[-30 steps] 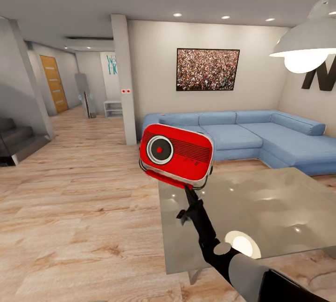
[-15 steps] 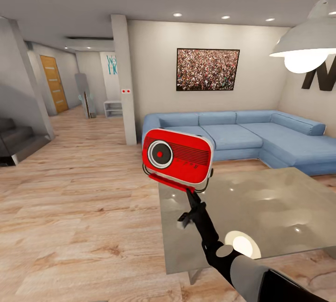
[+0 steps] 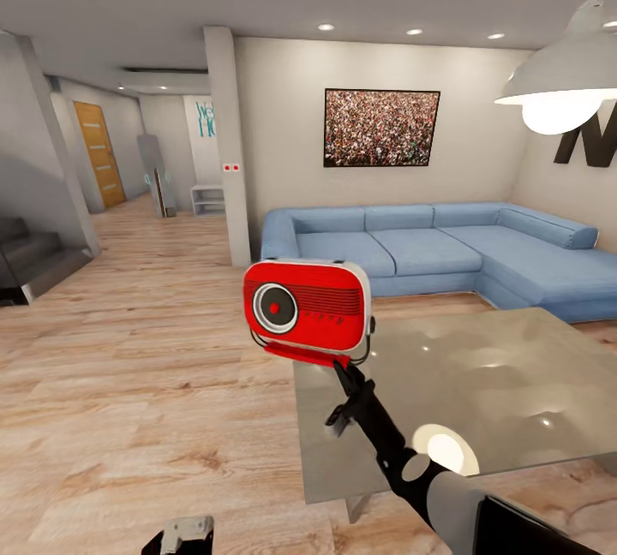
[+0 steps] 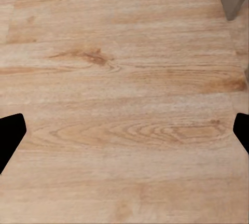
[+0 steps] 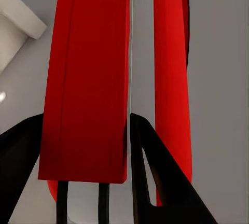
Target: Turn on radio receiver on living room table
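Nearest the robot, the left end effector point(image 3: 177, 535) hung low over the wood floor point(image 4: 124, 105), its two dark fingertips point(image 4: 10, 136) spread wide at the edges of its wrist view with only planks between them, so it was released and carrying nothing. Just beyond, the right arm reached forward and up, and the right end effector point(image 3: 336, 364) was clenched on the red flap under the radio receiver point(image 3: 307, 308), holding it in the air over the near left corner of the worktop point(image 3: 480, 392) rather than resting on it. In the right wrist view the dark fingers point(image 5: 155, 177) bracketed a narrow red slab point(image 5: 88, 79), which suggested a thin purchase on a projecting part and not on the body; how deep that grip ran was hard to judge from so close. The main risk seemed to be the box pivoting or slipping out of that pinch, since its weight sat above and off to one side of the fingers, and a drop would land it on the glossy top or past the edge onto the floor. The dial faced the head camera, so the free arm would probably have to come up to press it; a hard push against the face could lever the receiver loose. Farther off stood the blue sofa point(image 3: 446, 251), well apart from the action, and behind it the framed crowd picture point(image 3: 381, 128) on the wall.
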Available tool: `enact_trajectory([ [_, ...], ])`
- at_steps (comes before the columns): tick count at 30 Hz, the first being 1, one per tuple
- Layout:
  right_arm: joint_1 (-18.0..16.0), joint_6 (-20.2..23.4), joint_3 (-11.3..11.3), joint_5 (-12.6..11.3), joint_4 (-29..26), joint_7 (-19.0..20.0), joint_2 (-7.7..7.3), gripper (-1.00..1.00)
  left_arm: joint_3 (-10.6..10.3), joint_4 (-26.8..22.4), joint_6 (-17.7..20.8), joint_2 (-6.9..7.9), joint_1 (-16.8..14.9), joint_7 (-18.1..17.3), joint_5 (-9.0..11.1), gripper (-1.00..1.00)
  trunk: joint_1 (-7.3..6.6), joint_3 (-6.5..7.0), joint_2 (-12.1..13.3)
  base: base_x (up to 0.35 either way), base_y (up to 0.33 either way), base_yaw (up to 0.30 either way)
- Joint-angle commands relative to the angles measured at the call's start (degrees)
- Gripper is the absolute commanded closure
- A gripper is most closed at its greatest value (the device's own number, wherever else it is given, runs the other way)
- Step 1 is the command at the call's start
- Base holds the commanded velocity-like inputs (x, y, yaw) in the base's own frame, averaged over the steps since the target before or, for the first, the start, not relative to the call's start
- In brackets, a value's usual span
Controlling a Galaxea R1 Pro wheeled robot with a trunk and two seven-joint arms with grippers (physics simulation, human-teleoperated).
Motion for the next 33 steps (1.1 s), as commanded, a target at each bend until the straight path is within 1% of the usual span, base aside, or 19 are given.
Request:
enact_trajectory([
  [1,0.0,-0.1,-0.3,0.1,0.0,0.0,-0.06,1.00,0.0,-0.1,-0.3,0.03,0.0,0.0,0.0,-1.00,0.00,0.01,0.0,0.000,0.000,0.000],
  [7,0.0,0.0,1.1,0.0,0.0,0.0,-0.56,1.00,0.0,-0.8,-2.2,0.01,0.0,-0.2,0.2,-1.00,0.00,0.01,0.0,0.000,0.000,0.000],
  [8,0.0,0.0,1.4,0.0,-0.1,0.0,-0.57,1.00,0.0,-1.1,-2.2,0.03,0.0,-0.2,0.2,1.00,0.00,0.01,0.0,0.000,0.000,0.000],
  [14,0.0,0.1,3.3,0.0,-0.1,0.0,-0.62,1.00,0.0,-3.0,-1.8,0.09,-0.1,-0.4,0.2,1.00,0.00,0.01,0.0,0.000,0.000,0.000],
  [19,-0.1,0.1,5.2,0.0,-0.1,0.0,-0.70,1.00,0.2,-4.7,-0.6,-0.30,-0.1,-0.2,1.0,1.00,0.00,0.01,0.0,0.000,0.000,0.000],
  [22,-0.1,0.1,6.5,0.0,-0.1,0.0,-0.71,1.00,0.1,-5.6,0.3,-1.15,-0.3,-0.2,1.9,1.00,0.00,0.01,0.0,0.000,0.000,0.000],
  [26,-0.1,0.1,8.4,0.0,-0.1,0.0,-0.72,1.00,-0.3,-6.9,1.6,-2.45,-0.6,-1.1,3.2,1.00,0.00,0.01,0.0,0.000,0.000,0.000],
  [27,-0.1,0.1,-5.2,0.0,-0.1,0.0,-0.72,1.00,-0.6,-38.5,32.3,-5.67,-0.7,-1.7,3.3,1.00,0.00,0.01,0.0,0.000,0.000,0.000],
  [28,-0.1,0.1,-5.2,0.0,-0.1,0.0,-0.72,1.00,-1.0,-40.6,34.2,-6.32,-1.0,-2.4,3.3,1.00,0.00,0.01,0.0,0.000,0.000,0.000],
  [29,-0.1,0.1,-5.2,0.0,-0.1,0.0,-0.72,1.00,-1.2,-41.3,34.9,-6.61,-1.3,-2.8,3.3,1.00,0.00,0.01,0.0,0.000,0.000,0.000],
  [31,-0.1,0.1,-5.2,0.0,-0.1,0.0,-0.72,1.00,-2.4,-43.2,37.0,-8.01,-3.2,-5.1,3.4,1.00,0.00,0.01,0.0,0.000,0.000,0.000],
  [32,-0.1,0.1,-5.2,0.0,-0.1,0.0,-0.72,1.00,-3.1,-43.7,37.6,-9.14,-4.4,-6.5,3.4,1.00,0.00,0.01,0.0,0.000,0.000,0.000],
  [33,-0.1,0.1,-5.2,0.0,-0.1,0.0,-0.72,1.00,-3.3,-43.8,37.7,-9.39,-5.2,-7.3,3.5,1.00,0.00,0.01,0.0,0.000,0.000,0.000],
])
